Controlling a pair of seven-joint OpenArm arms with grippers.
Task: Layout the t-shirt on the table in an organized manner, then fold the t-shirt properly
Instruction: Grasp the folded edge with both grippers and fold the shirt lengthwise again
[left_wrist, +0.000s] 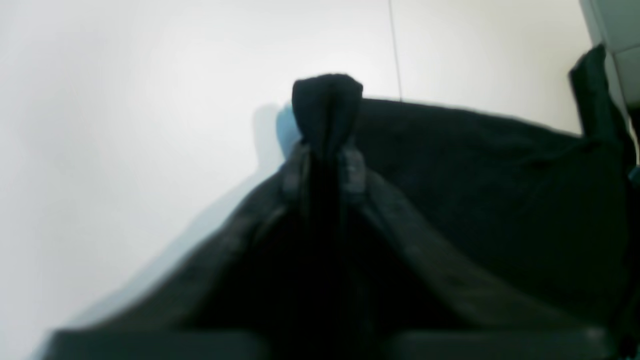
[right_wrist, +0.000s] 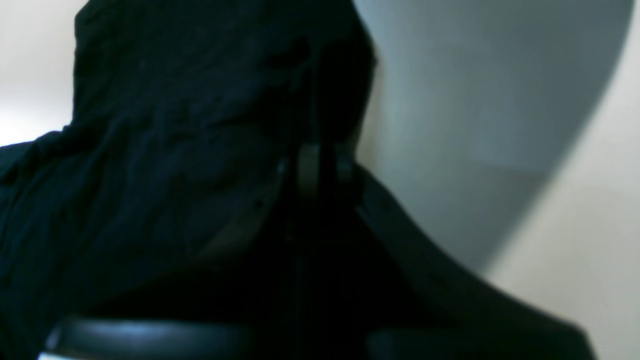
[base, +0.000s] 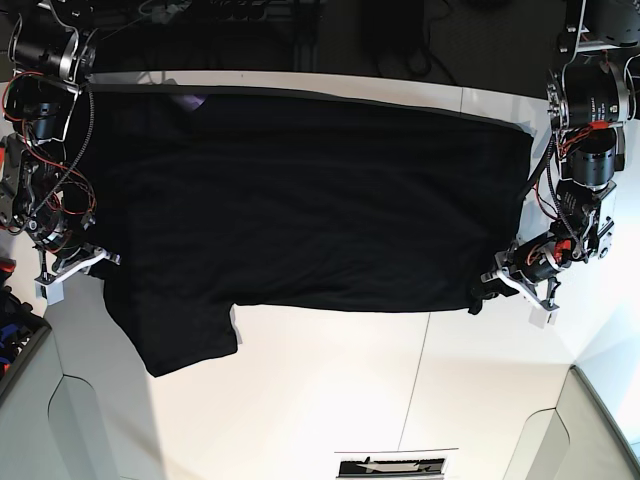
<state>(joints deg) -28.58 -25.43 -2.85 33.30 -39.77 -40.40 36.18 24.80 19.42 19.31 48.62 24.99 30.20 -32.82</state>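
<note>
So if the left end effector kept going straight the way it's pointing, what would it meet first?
The t-shirt itself: the left end effector is shut on a pinched fold of it. Beyond that fold lies bare table, though depth is hard to judge.

Base looks down overhead; wrists close (sharing the t-shirt (base: 310, 200)).

I am viewing the black t-shirt (base: 310, 200) lying spread flat across the white counter (base: 340, 390), one short sleeve (base: 175, 335) pointing toward the near edge, and two of its edges bunching up off the surface.
</note>
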